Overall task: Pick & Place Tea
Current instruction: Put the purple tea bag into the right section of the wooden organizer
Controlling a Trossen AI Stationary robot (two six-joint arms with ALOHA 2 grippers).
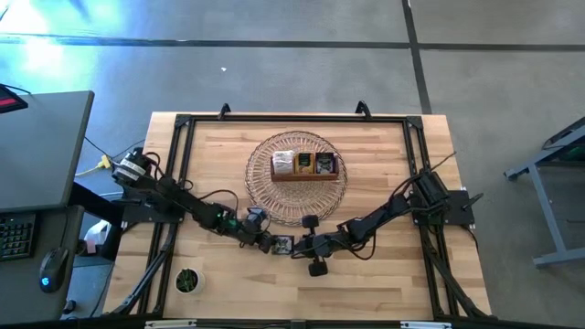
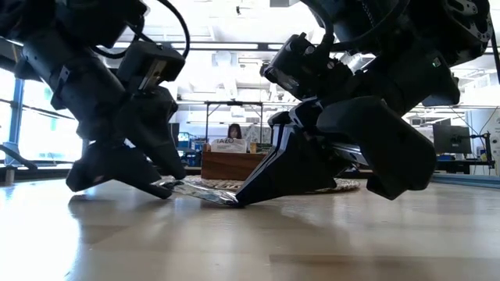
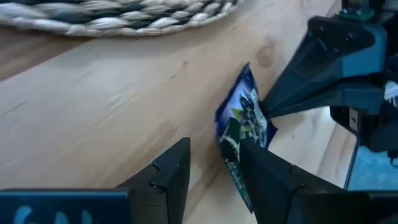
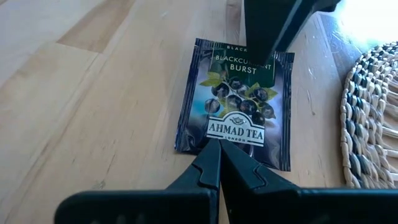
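A dark purple-black tea sachet (image 4: 236, 99) lies on the wooden table just in front of the woven basket (image 1: 297, 175). My right gripper (image 4: 217, 146) is shut, and its tips rest on the sachet's edge nearest that arm. My left gripper (image 3: 214, 146) is open and comes at the sachet (image 3: 244, 121) from the opposite side, rolled onto its side. One of its fingers (image 4: 273, 25) covers the sachet's far edge; the other (image 3: 168, 180) stands beside the sachet over bare wood. In the low view the sachet (image 2: 199, 192) shows as a thin strip between the two grippers. My right gripper presses its shut fingertips down on the sachet's printed face at the middle of the near edge (image 4: 233, 134), slanting down from the table's right. The sachet stays on the table under them. My left gripper has one finger (image 3: 261, 174) over the sachet's other end; whether it touches cannot be told.
In the basket stands a brown wooden box (image 1: 304, 165) holding more sachets. The basket's rim (image 4: 373, 112) lies close beside the sachet. A small potted plant (image 1: 187, 280) stands at the near left. A person (image 2: 234, 133) sits far behind the table.
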